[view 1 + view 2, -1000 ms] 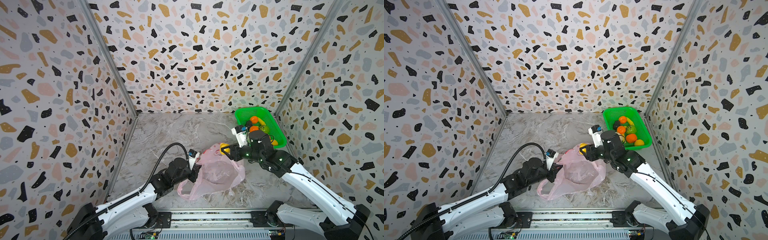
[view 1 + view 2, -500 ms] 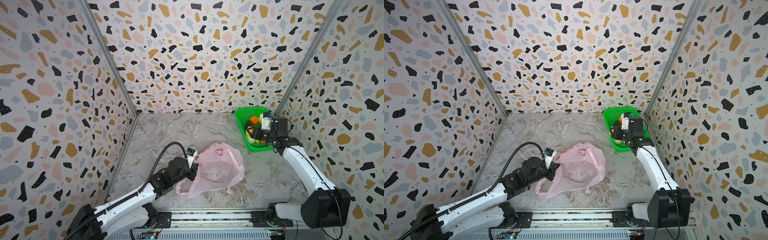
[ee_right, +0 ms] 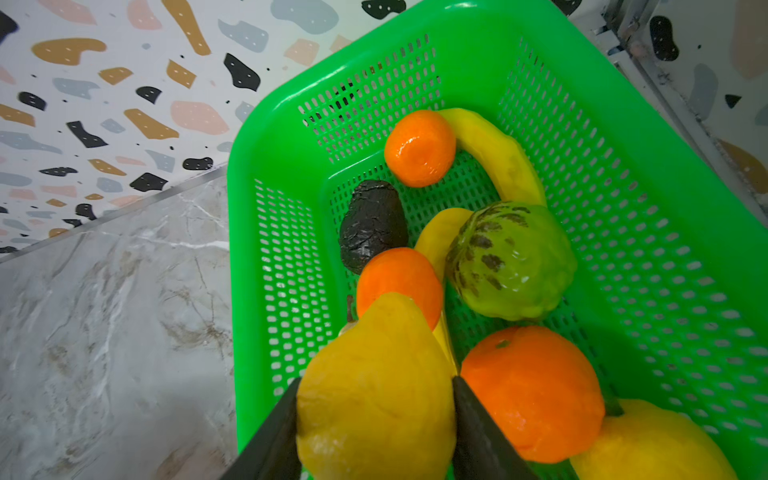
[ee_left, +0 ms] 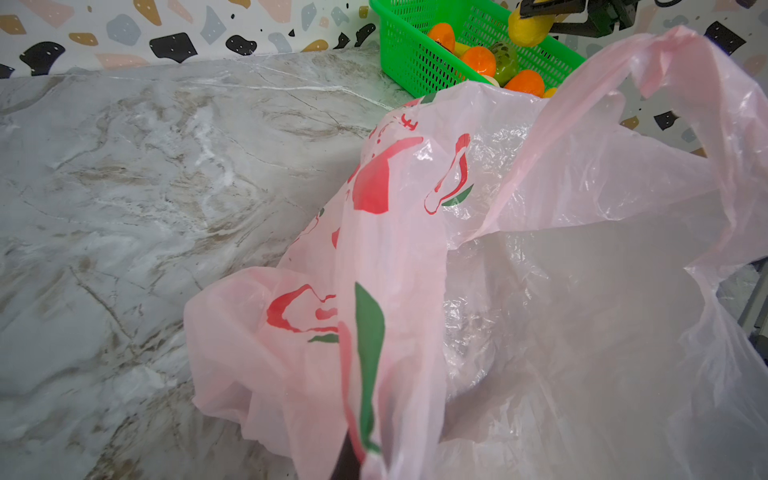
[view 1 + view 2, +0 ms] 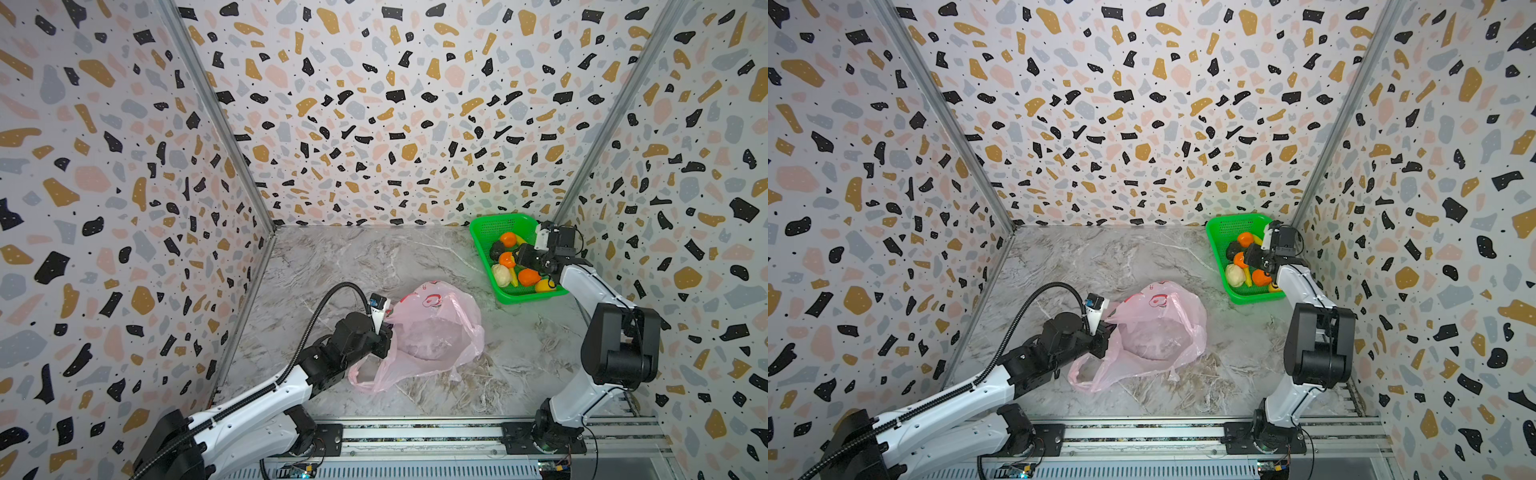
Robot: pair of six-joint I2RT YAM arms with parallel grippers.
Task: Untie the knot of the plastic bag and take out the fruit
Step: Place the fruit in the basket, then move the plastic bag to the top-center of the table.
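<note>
Pinches the left edge of the plastic bag in the left jaws, clenched tight on the thin pink film, with a dark fingertip just showing at the film's lowest fold in the left wrist view. Has that bag lying slack on the marble surface, near the middle and toward the front rail, mouth gaping. Leaves one handle loop standing loose and another trailing flat toward the front. Cannot tell what the dim mound behind the film in both top views is.

Grasps a yellow lemon-shaped piece between the right jaws, held over the green basket in the far right corner. Shows the fruit lying inside that basket: three tangerines, a blackish avocado, a green-yellow one and a cream one — alongside a curved banana and a second yellow piece touching the nearest tangerine.
</note>
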